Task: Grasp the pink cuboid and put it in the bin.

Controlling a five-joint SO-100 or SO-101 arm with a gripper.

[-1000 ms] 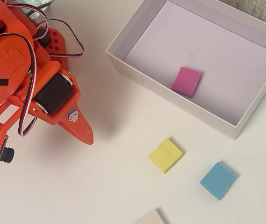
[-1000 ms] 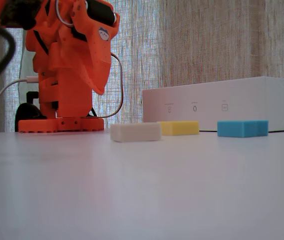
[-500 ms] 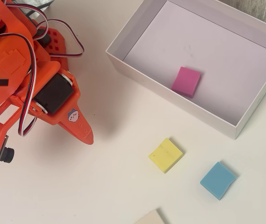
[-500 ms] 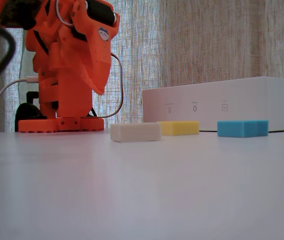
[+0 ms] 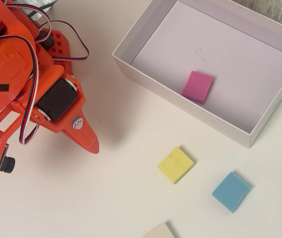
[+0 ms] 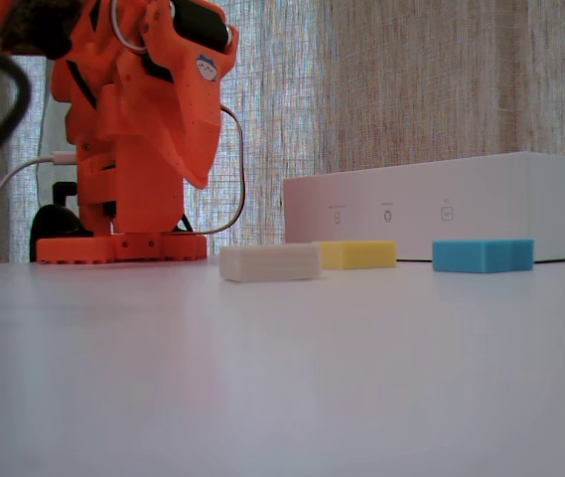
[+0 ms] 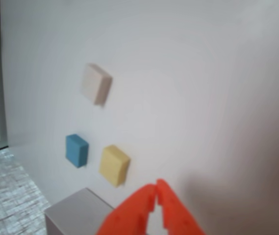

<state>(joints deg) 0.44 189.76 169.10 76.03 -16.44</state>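
The pink cuboid (image 5: 197, 86) lies flat on the floor of the white bin (image 5: 170, 96), close to its near wall, in the overhead view. It is hidden in the fixed and wrist views. The bin also shows as a low white box in the fixed view (image 6: 441, 214), and one corner shows in the wrist view (image 7: 75, 213). My orange gripper (image 5: 93, 146) is shut and empty. It is raised at the left, well apart from the bin, and shows in the fixed view (image 6: 201, 179) and the wrist view (image 7: 156, 188).
A yellow block (image 5: 175, 164) and a blue block (image 5: 230, 191) lie on the table in front of the bin. A cream block (image 5: 158, 232) lies at the lower edge. The arm's base (image 6: 121, 246) stands at the left.
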